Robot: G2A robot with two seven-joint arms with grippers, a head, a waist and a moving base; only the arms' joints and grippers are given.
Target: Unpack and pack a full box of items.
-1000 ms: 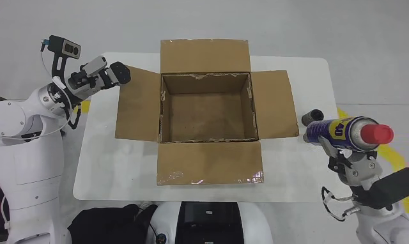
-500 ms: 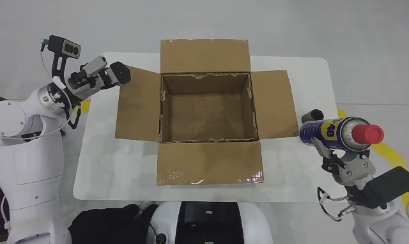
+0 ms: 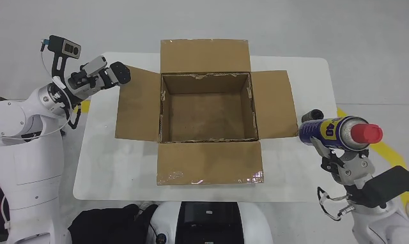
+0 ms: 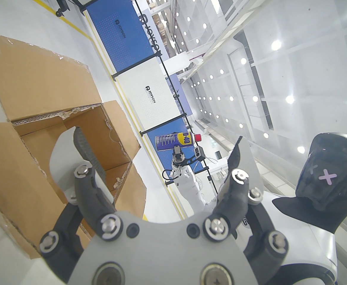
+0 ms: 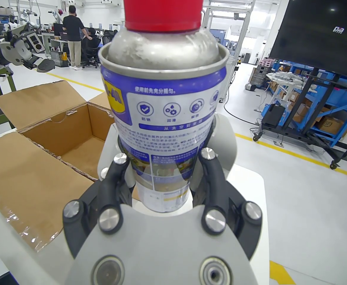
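An open cardboard box (image 3: 208, 116) sits in the middle of the white table (image 3: 102, 167), its four flaps spread out and its floor bare. My right gripper (image 3: 333, 148) is over the table's right edge, beside the right flap, shut on a blue spray can (image 3: 335, 132) with a red cap. In the right wrist view the gripper (image 5: 164, 149) clamps the can (image 5: 164, 105) low on its body, with the box (image 5: 57, 137) beyond. My left gripper (image 3: 118, 73) hangs open and holds nothing at the table's back left, by the left flap. The left wrist view looks between its fingers (image 4: 155, 140) at the box (image 4: 43, 75) and the distant can (image 4: 175, 141).
A small dark cylinder (image 3: 312, 115) sits just behind the can, near the right flap's outer edge. Bare table runs along the front (image 3: 281, 193) and left of the box. A yellow floor line (image 3: 390, 156) lies past the table's right edge.
My right gripper has shifted a little to the left with the spray can, closer to the box's right flap. The left arm has kept still.
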